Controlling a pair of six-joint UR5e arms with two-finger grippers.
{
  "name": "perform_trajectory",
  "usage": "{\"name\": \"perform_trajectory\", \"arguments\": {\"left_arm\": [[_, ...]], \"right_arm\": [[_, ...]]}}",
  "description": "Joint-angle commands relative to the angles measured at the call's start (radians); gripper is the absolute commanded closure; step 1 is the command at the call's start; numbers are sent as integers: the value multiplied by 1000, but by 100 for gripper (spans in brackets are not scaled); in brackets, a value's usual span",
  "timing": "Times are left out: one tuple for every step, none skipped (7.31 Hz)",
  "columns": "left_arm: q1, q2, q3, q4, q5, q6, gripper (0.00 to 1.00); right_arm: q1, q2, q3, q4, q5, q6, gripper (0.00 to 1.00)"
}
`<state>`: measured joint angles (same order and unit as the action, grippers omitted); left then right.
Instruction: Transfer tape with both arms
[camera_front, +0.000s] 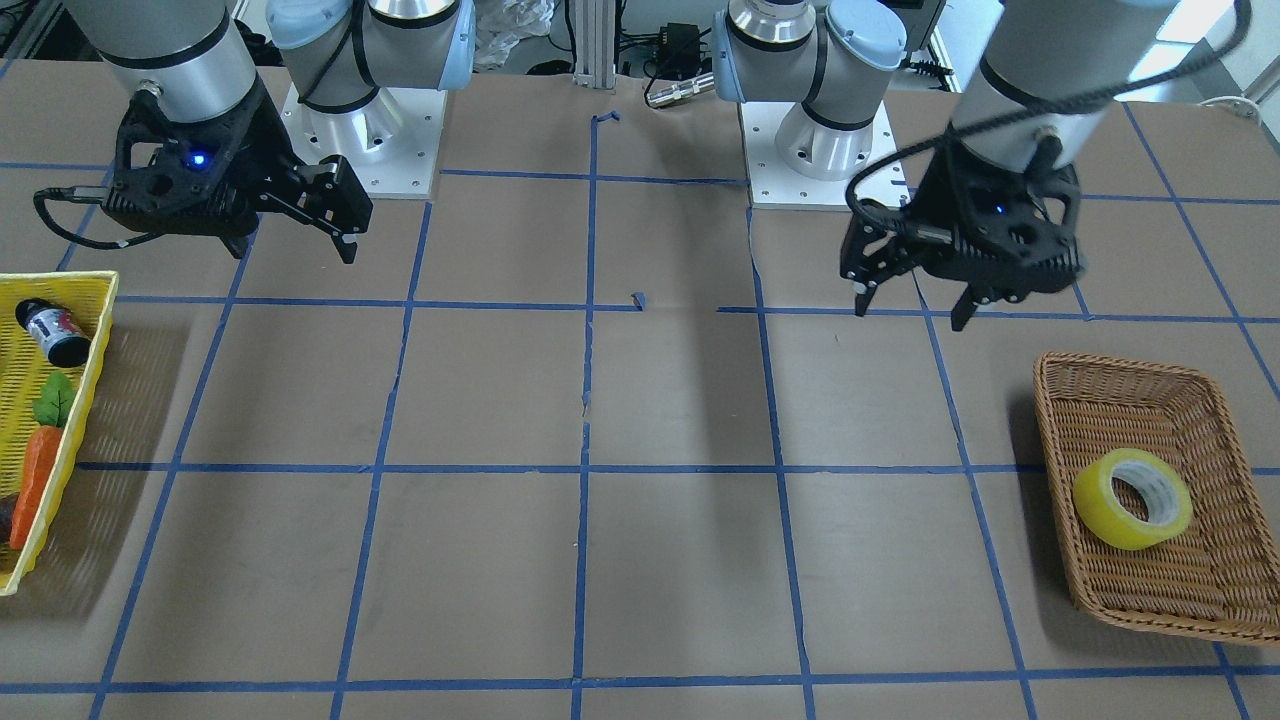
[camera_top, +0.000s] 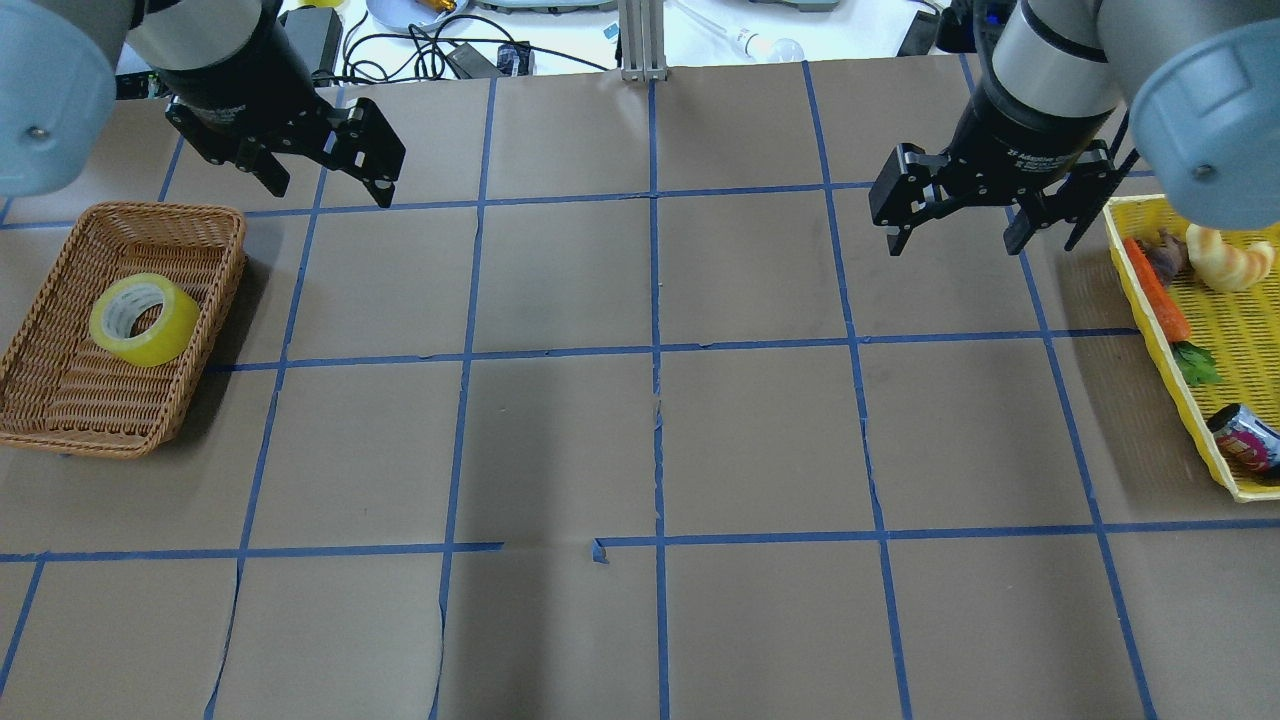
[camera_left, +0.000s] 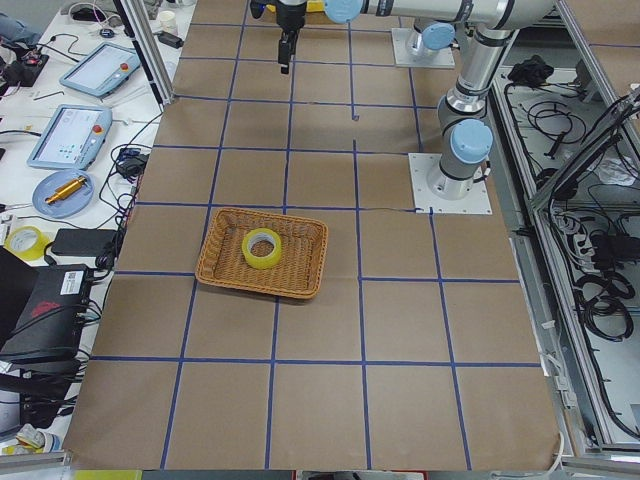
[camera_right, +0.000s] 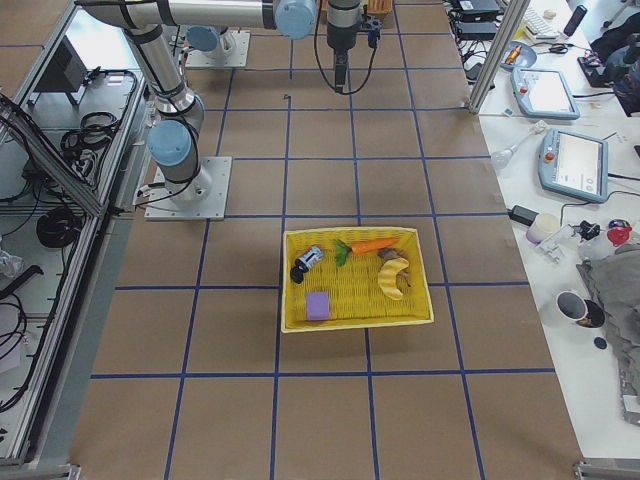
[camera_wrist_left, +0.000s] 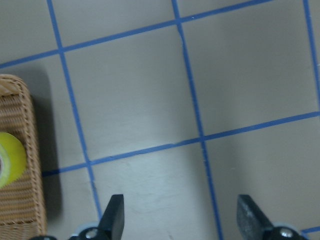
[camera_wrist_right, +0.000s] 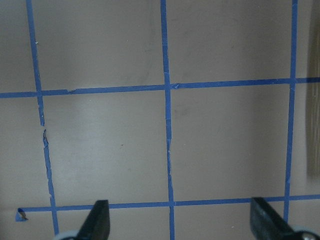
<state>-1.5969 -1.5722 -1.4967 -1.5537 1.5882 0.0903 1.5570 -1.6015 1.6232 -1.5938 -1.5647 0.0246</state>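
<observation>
The yellow tape roll (camera_top: 143, 318) lies in a brown wicker basket (camera_top: 60, 410) at the table's left end; it also shows in the front view (camera_front: 1133, 497), the exterior left view (camera_left: 263, 248) and at the left edge of the left wrist view (camera_wrist_left: 10, 159). My left gripper (camera_top: 330, 190) hangs open and empty above the table, to the right of the basket, apart from it (camera_front: 910, 312). Its fingers frame bare paper in the wrist view (camera_wrist_left: 181, 210). My right gripper (camera_top: 955, 245) is open and empty, high over the table's right half (camera_front: 295, 248) (camera_wrist_right: 180, 210).
A yellow mesh tray (camera_top: 1210, 445) at the right end holds a carrot (camera_top: 1158, 290), a croissant (camera_top: 1232, 258), a small bottle (camera_top: 1245, 438) and a purple block (camera_right: 319, 305). Brown paper with blue tape grid lines covers the table. Cables and devices lie beyond the far edge.
</observation>
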Motion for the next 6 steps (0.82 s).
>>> {"name": "perform_trajectory", "arguments": {"left_arm": [[-23, 60, -13, -94, 2, -106, 0], [-21, 58, -16, -104, -2, -113, 0], [-21, 55, -14, -97, -5, -113, 0], [-9, 47, -1, -94, -8, -112, 0], [0, 47, 0, -92, -13, -101, 0], [5, 49, 3, -85, -13, -99, 0]], "right_arm": [[0, 0, 0, 0, 0, 1, 0], [0, 0, 0, 0, 0, 0, 0], [0, 0, 0, 0, 0, 0, 0], [0, 0, 0, 0, 0, 1, 0], [0, 0, 0, 0, 0, 1, 0], [0, 0, 0, 0, 0, 0, 0]]}}
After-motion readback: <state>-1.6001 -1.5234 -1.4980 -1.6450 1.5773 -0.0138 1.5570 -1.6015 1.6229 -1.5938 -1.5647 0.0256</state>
